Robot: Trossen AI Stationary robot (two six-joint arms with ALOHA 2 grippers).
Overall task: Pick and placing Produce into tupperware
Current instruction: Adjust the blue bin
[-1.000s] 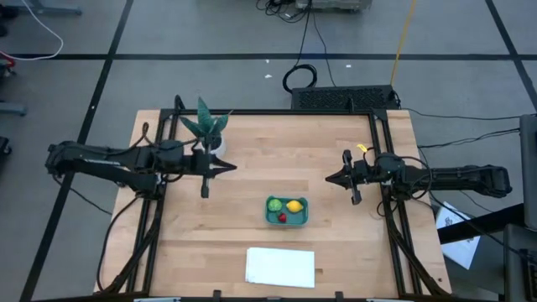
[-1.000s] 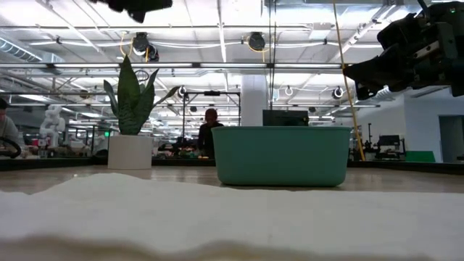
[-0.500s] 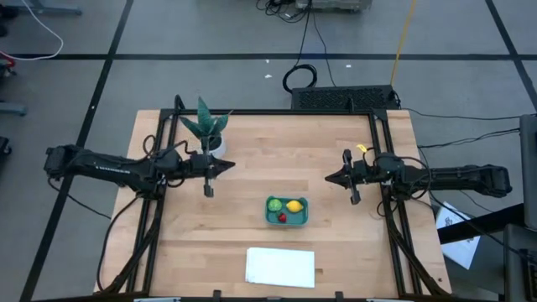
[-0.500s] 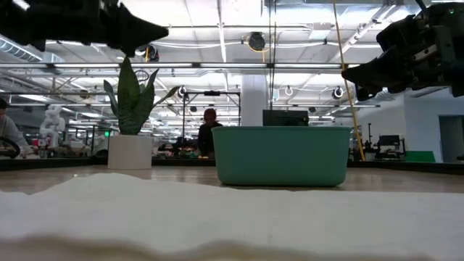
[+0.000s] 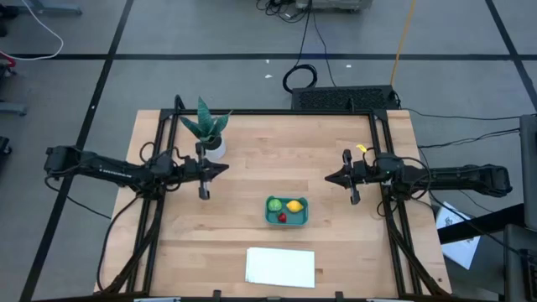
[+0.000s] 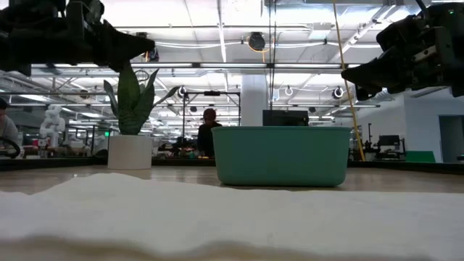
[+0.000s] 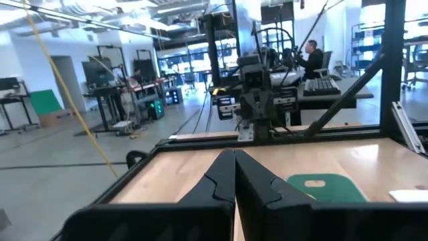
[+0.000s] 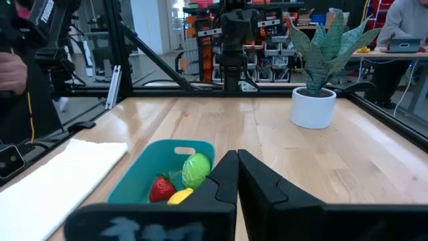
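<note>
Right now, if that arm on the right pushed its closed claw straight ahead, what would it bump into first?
Probably nothing on the table. The right gripper is shut, raised above the wood and pointing across at the left gripper. The teal tub lies lower and to one side, so the other gripper is likely first.

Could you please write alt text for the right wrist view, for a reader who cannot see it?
A shallow teal plastic tub on a wooden table holds a light green round toy, a dark red one and a yellow one, seen past the shut right gripper. A white sheet lies beside it; a spiky potted plant stands farther off.
</note>
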